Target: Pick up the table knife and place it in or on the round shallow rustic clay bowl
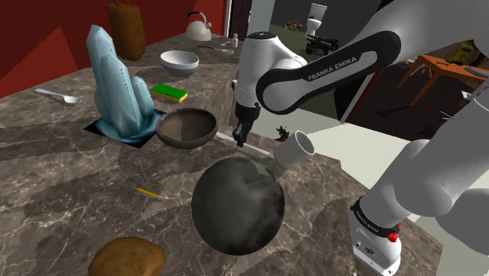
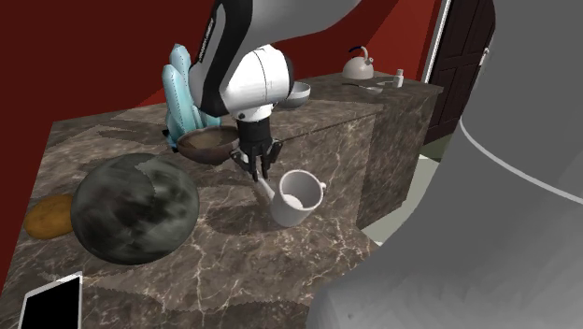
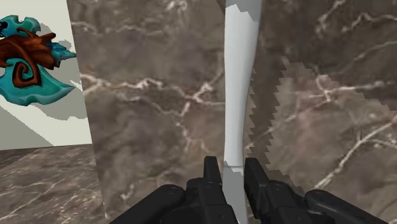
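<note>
The table knife [image 3: 238,95] is a pale, slim piece lying along the brown marble counter. My gripper [image 3: 233,184] is shut on its handle end, one black finger on each side. In the shoulder view the gripper [image 1: 239,143] points down at the counter just to the right of the round brown clay bowl [image 1: 186,127], and the knife [image 1: 223,137] shows as a thin white sliver under it. From the second exterior view the gripper [image 2: 261,174] stands between the bowl [image 2: 207,145] and a white mug, with the knife [image 2: 265,192] beneath it.
A white mug [image 1: 294,149] lies close by the gripper and a large dark sphere [image 1: 237,205] sits in front. A blue crystal [image 1: 117,86] rises behind the bowl, with a green sponge [image 1: 170,92] and a white bowl [image 1: 179,63] beyond. The counter edge [image 3: 89,127] runs close beside the knife.
</note>
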You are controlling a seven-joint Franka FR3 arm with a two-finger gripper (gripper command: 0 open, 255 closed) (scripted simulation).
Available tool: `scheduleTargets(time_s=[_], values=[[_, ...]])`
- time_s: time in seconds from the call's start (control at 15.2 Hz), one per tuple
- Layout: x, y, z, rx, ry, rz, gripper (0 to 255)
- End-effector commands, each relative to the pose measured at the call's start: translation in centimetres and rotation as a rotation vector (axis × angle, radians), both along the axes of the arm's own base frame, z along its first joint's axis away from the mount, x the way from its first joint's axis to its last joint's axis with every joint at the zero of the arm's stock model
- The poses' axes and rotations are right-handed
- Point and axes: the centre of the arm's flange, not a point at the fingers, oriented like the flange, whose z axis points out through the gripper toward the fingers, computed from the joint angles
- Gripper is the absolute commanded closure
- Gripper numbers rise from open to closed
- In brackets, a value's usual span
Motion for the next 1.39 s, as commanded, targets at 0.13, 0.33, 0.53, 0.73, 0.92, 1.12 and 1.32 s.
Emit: scheduleTargets(time_s=[0.13, 0.33, 0.53, 0.73, 0.92, 1.12, 1.32], values=[[0.1, -0.1, 2.0, -0.001, 0.001, 0.0, 255], [0.1, -0.1, 3.6, -0.001, 0.001, 0.0, 255], [0.1, -0.1, 5.2, -0.001, 0.001, 0.0, 255], [0.1, -0.1, 6.8, -0.001, 0.001, 0.0, 255], [0.1, -0.1, 8.4, -0.001, 0.001, 0.0, 255], [0.1, -0.1, 9.9, -0.001, 0.001, 0.0, 255], [0.1, -0.1, 11.5, -0.001, 0.001, 0.0, 255]])
